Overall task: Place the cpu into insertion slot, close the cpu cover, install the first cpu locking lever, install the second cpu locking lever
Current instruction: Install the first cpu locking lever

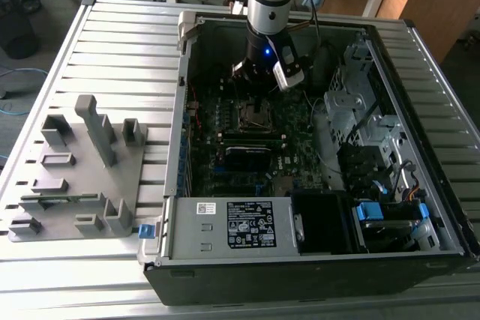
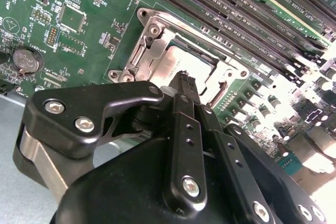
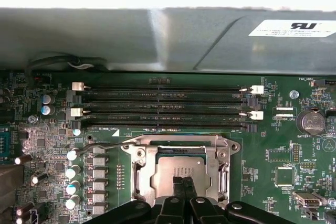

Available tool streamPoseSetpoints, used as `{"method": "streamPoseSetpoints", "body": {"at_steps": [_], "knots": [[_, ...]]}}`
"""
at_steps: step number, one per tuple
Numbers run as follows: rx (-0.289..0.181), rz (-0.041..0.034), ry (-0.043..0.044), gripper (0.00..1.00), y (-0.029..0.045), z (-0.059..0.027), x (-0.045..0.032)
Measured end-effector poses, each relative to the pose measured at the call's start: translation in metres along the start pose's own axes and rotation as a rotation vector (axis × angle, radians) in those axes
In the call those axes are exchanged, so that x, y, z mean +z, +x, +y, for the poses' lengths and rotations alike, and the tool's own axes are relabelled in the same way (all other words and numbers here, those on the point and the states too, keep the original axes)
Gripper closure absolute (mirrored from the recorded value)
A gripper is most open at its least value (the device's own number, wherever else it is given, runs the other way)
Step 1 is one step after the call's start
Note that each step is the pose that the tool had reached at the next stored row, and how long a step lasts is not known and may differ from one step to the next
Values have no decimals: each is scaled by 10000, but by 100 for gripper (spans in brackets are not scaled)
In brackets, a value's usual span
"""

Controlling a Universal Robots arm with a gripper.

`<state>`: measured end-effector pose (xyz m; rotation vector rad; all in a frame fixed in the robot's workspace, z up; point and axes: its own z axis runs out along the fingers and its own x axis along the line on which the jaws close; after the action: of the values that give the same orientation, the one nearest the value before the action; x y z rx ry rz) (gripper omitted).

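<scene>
The cpu [image 3: 178,169] [image 2: 170,61] lies flat in the motherboard's socket, its dull silver top showing. The cpu cover [image 3: 137,174] [image 2: 157,38], a silvery frame plate, lies down around it, with the chip showing through its window. A thin wire locking lever [image 3: 105,145] runs along one side of the socket, and its hooked end sticks out past the corner. My gripper [image 3: 182,180] [image 2: 185,77] [image 1: 259,88] hangs right over the chip. Its two black fingers are pressed together, shut with nothing between them, tips at or just above the metal top.
The socket [image 1: 255,115] sits in an open computer case [image 1: 172,185] on a slatted metal table. Empty memory slots [image 3: 163,106] run beside the socket, with capacitors [image 3: 72,171] on another side. A grey fixture block [image 1: 82,170] stands at the exterior view's left.
</scene>
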<state>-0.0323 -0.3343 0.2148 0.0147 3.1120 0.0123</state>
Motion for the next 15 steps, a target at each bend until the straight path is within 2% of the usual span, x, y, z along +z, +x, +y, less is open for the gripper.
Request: {"method": "streamPoseSetpoints", "body": {"at_steps": [5, 15], "knots": [[2, 0, 0, 90, 0, 0, -23], [2, 0, -1, 90, -4, 1, -183]]}}
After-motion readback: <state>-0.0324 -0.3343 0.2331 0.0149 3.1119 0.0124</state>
